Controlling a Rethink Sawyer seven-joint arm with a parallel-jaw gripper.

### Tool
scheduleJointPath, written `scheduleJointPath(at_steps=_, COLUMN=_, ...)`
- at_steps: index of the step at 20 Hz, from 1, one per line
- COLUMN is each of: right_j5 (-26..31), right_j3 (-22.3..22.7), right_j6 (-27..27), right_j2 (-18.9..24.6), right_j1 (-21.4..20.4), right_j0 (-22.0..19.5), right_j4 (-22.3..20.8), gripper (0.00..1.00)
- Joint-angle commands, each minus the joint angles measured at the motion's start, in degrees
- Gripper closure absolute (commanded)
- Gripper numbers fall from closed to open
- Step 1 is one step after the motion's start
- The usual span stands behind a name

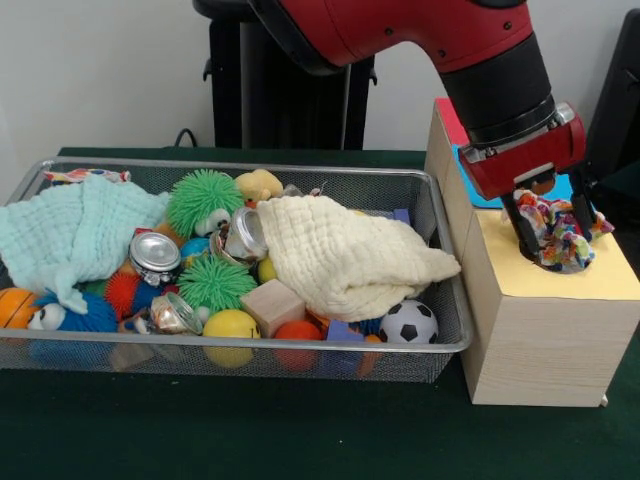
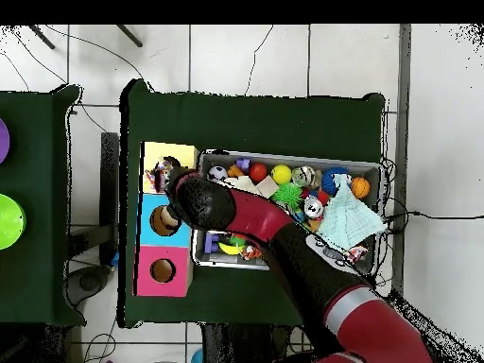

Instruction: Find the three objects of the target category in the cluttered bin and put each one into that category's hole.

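Observation:
My gripper (image 1: pixel 553 238) is over the yellow top panel (image 1: pixel 560 280) of the wooden box, to the right of the bin. Its fingers (image 1: pixel 522 232) are open around a knotted cloth piece (image 1: pixel 556 232), white with coloured patches, which rests at the panel's hole. In the overhead view the piece (image 2: pixel 163 176) shows at the yellow panel (image 2: pixel 172 153), with the arm covering most of the gripper. The wire mesh bin (image 1: pixel 250 166) is full of toys. Another patched cloth piece (image 1: pixel 84 175) lies at its far left corner and also shows in the overhead view (image 2: pixel 357 253).
In the bin lie a cream cloth (image 1: pixel 345 255), a mint cloth (image 1: pixel 75 232), green spiky balls (image 1: pixel 204 199), tin cans (image 1: pixel 154 254), a wooden block (image 1: pixel 272 303) and a small football (image 1: pixel 408 322). The box also has blue (image 2: pixel 163 219) and pink (image 2: pixel 161 271) panels with holes.

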Motion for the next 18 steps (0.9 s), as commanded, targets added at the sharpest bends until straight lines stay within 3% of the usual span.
scheduleJointPath(at_steps=1, right_j5=-3.7, right_j3=1.0, right_j6=11.8, right_j2=-1.7, right_j1=0.1, right_j0=2.4, right_j4=-1.0, gripper=0.00)
scheduleJointPath(at_steps=8, right_j5=-4.5, right_j3=-1.4, right_j6=11.5, right_j2=-10.8, right_j1=-3.1, right_j0=8.7, right_j4=-1.4, gripper=0.00)
scheduleJointPath(at_steps=12, right_j5=-1.3, right_j3=-4.4, right_j6=10.8, right_j2=-20.5, right_j1=-6.3, right_j0=15.0, right_j4=-0.7, gripper=0.00)
scheduleJointPath(at_steps=18, right_j5=0.1, right_j3=-7.7, right_j6=9.8, right_j2=-27.8, right_j1=-6.3, right_j0=19.8, right_j4=-0.9, gripper=0.00)
